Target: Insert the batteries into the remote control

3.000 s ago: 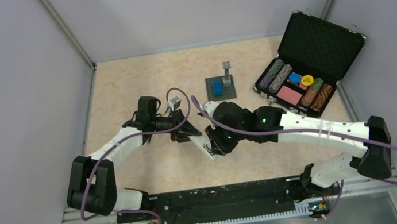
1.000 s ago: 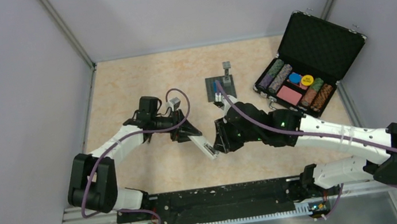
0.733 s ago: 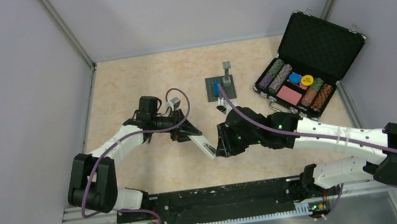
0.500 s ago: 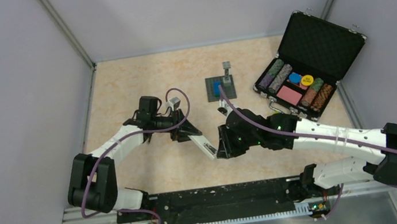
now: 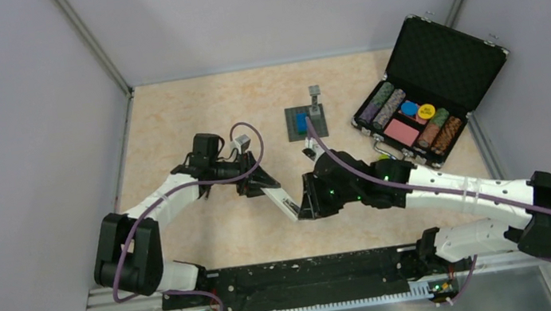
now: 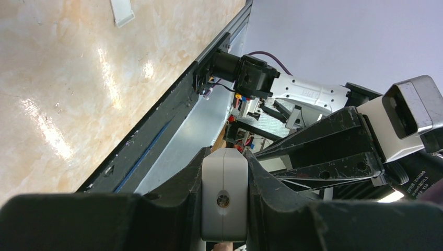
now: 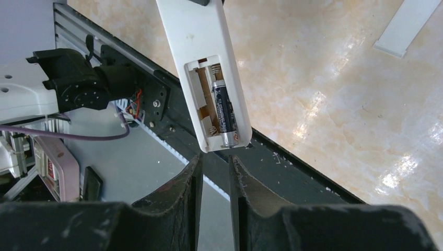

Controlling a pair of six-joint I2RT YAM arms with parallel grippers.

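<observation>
handling: slim white plastic remote control [image 7: 201, 63] judged light, rigid and smooth, best pinched across its narrow sides, clear of the recess | left gripper [image 6: 224, 162] clamps the end opposite the recess, holding the remote above the counter [image 7: 334, 78] | one dark cylindrical battery [image 7: 225, 112] partly in, not yet seated, neighbouring slot empty | right gripper [image 7: 215, 162] slightly parted, empty, just beyond the recess end

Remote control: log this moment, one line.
left gripper: shut on slim white plastic remote control | dark cylindrical battery: one partly in, not yet seated, other slot empty | right gripper: narrowly open, near remote's battery end
</observation>
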